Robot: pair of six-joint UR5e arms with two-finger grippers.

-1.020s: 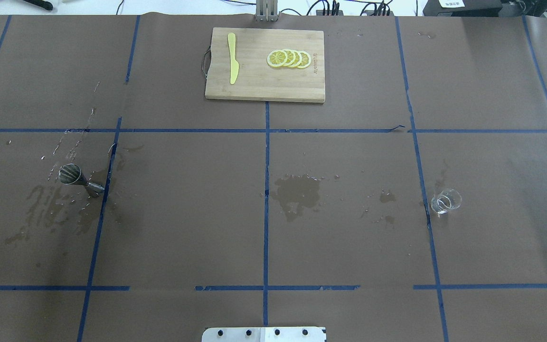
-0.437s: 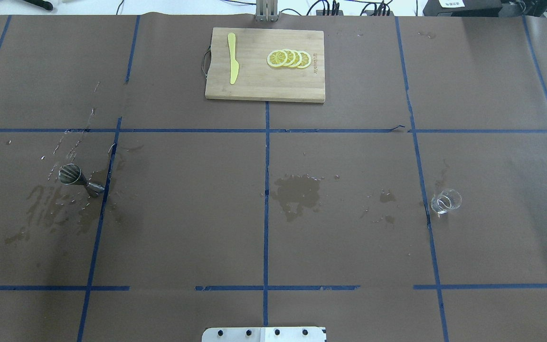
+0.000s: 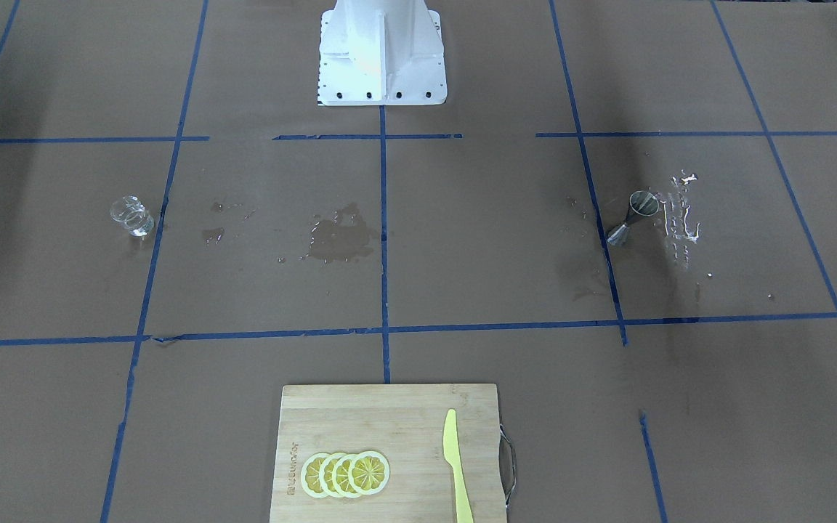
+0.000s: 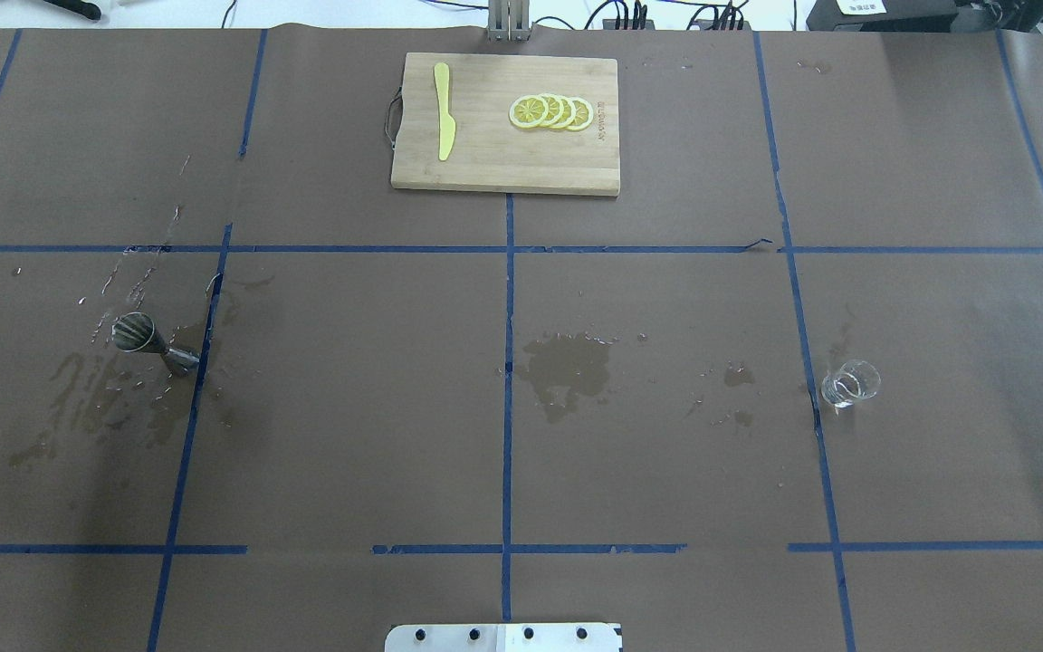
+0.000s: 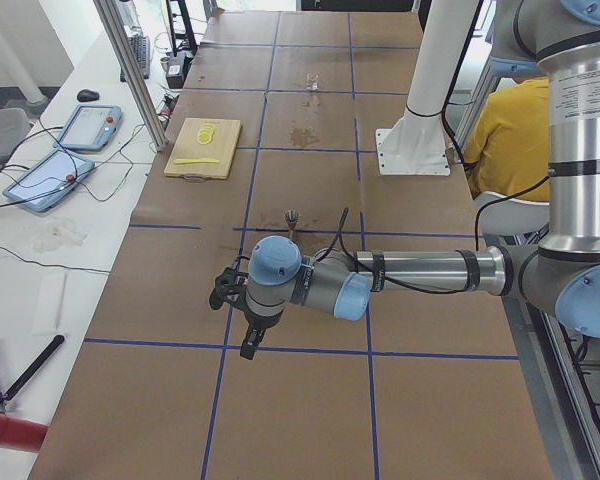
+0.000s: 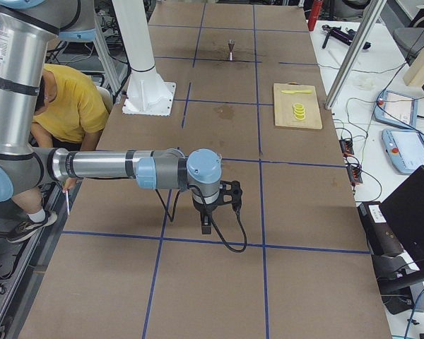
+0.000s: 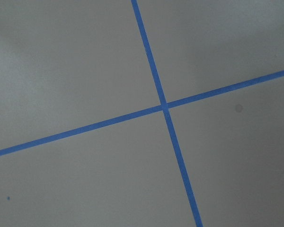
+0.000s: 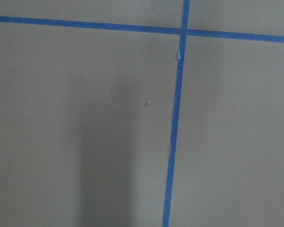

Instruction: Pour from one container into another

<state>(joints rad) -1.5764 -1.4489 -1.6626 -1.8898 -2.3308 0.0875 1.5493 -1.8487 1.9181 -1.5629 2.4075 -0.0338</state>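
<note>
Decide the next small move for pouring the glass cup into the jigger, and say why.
Probably swing the right arm's end effector toward the glass cup. The cup stands upright and untouched on the robot's right side, the jigger stands far off on its left side, and that end effector hangs well away from the cup, so reaching comes before any grasp or pour.

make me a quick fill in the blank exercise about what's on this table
1. The steel jigger stands on the robot's ____ side.
2. On the cutting board lie a yellow knife and ____ lemon slices.
3. The largest wet patch lies ____ the steel jigger and the glass cup.

Missing words: left; four; between
</note>
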